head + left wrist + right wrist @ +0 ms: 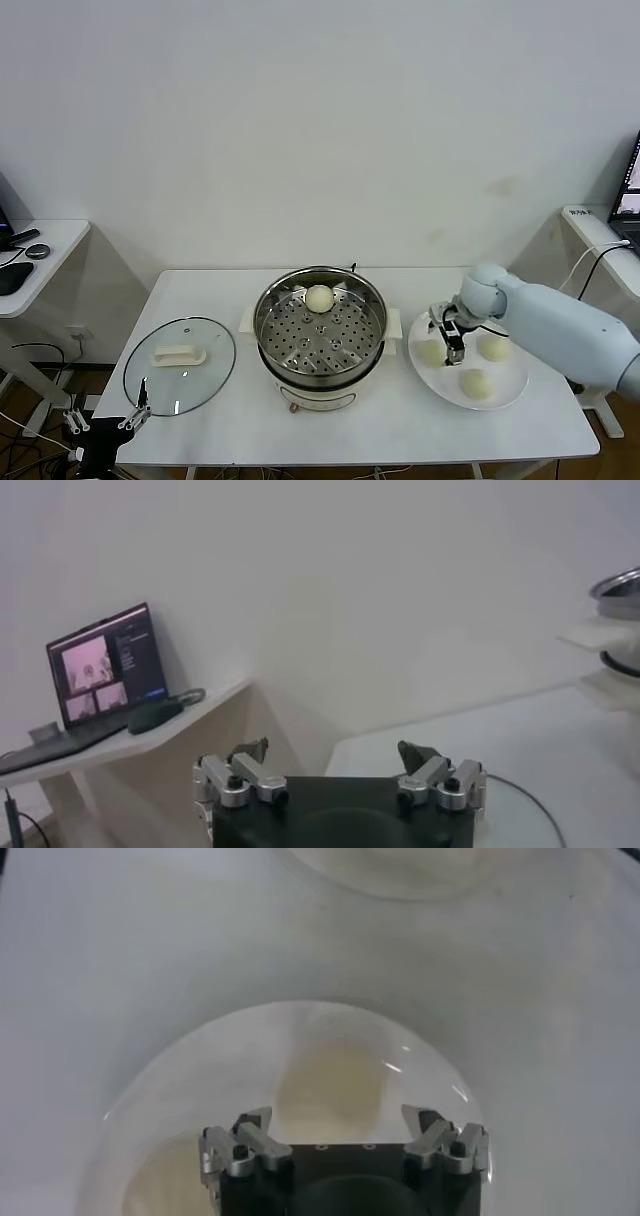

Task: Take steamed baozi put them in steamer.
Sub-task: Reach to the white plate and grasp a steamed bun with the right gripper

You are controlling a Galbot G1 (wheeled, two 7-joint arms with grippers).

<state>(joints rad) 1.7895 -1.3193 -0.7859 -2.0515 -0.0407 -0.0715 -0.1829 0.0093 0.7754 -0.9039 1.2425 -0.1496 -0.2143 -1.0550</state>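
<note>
The steamer [320,325] stands mid-table with one steamed baozi [319,298] on its perforated tray. Three more baozi [431,352] [494,347] [476,383] lie on a white plate [515,380] to its right. My right gripper [449,340] hangs low over the plate's left bun. In the right wrist view that baozi [330,1080] sits between and just ahead of the spread fingers [255,1124], with nothing touching; the right gripper [340,1120] is open. My left gripper [135,415] is parked open at the table's front left corner.
A round glass lid [180,363] with a white handle lies left of the steamer, close to the left gripper [335,752]. A side desk with a laptop [105,670] stands to the left, and another desk [600,235] to the right.
</note>
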